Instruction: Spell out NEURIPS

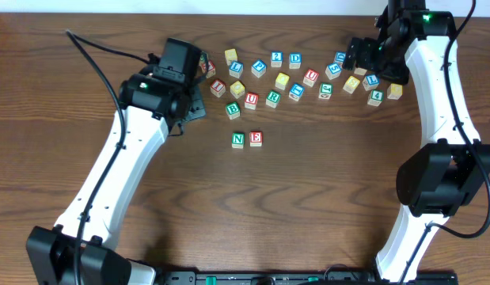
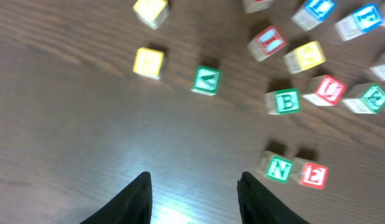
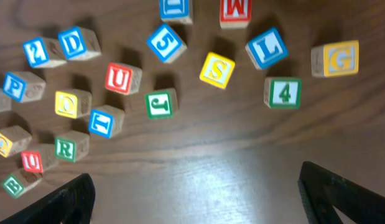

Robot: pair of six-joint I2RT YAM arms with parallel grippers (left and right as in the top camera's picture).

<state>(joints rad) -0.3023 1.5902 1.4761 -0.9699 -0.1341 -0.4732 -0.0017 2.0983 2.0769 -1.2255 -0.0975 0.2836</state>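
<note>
left gripper [image 2: 193, 180]: in the overhead it sits up-left of the N cube [image 1: 237, 139], well apart from it. Wrist view shows black jaws partway apart with only bare wood-grain table [image 1: 308, 198] between them, pinching nothing

N cube: small pale wooden cube, green top face with a white N, reads upright from the robot's side. E cube [image 1: 256, 138] has the same build with a white letter on a red face and sits just right of N; can't tell whether they touch. The pair's long axis runs left-right across the table, reading N-E

remaining letters lie loose in an arc on the far side of N, faces up, turned at mixed angles:
- red I [image 1: 218, 86]: up-left of N, near the left gripper
- green B [image 1: 233, 110]: just beyond N
- red U [image 1: 251, 100] and green R [image 1: 272, 98]: beyond N and to its right, both rotated a bit
- blue P [image 1: 259, 69]: further beyond N
- blue 2 [image 1: 277, 58] and blue D [image 1: 295, 59]: beyond N and to its right, at the top of the arc
- yellow cube [image 1: 282, 80]: up-right of N, letter not readable
- second red U [image 1: 310, 77]: further right of N
- far right of N: green J [image 3: 161, 102], blue 5 [image 3: 166, 42], yellow S [image 3: 217, 70] tilted, blue L [image 3: 267, 48], green 4 [image 3: 282, 93], yellow G [image 3: 335, 59]

right gripper [image 3: 195, 180]: far up-right of N, over the right end of the arc. Jaws spread wide, nothing between them
</note>
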